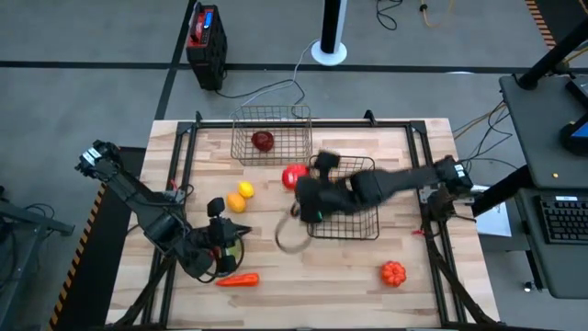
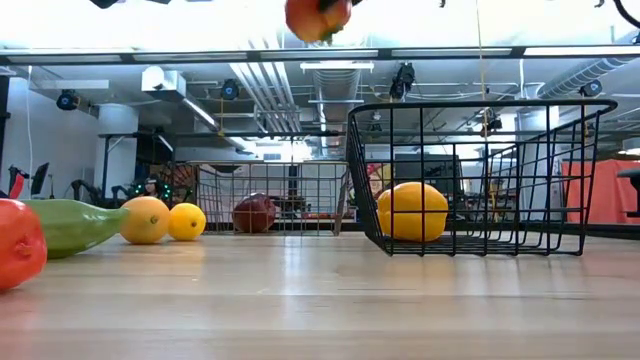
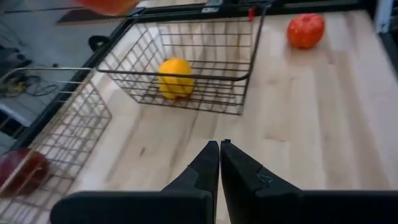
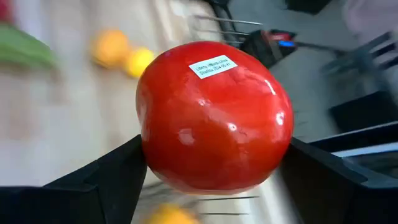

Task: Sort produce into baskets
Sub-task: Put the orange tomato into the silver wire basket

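Workshop floor, grey, with a wooden counter (image 1: 404,230) at centre bearing the lot.

Right tool (image 4: 211,155): fingers spread wide and clamped on a glossy red tomato (image 4: 214,115) (white sticker uppermost), carried high off the counter, probably so it clears the mesh walls on the way to a drop. Just beneath and beside this tool stands the near basket (image 1: 347,198), holding one yellow-orange fruit (image 3: 175,77). Beyond the tool sits the far basket (image 1: 271,135), holding a dark red fruit (image 1: 264,141); which basket the tomato is meant for cannot be told.

Left tool (image 3: 219,155): fingers pressed together, nothing between them, parked high at its own end of the counter, apparently waiting.

Unsorted stock near the left tool: two small yellow-orange fruits (image 1: 241,197), a green cucumber (image 2: 70,225), an orange carrot (image 1: 238,279). Well apart from both tools: an orange ridged piece (image 1: 393,272).

Judgement: sorting under way, most pieces still loose.
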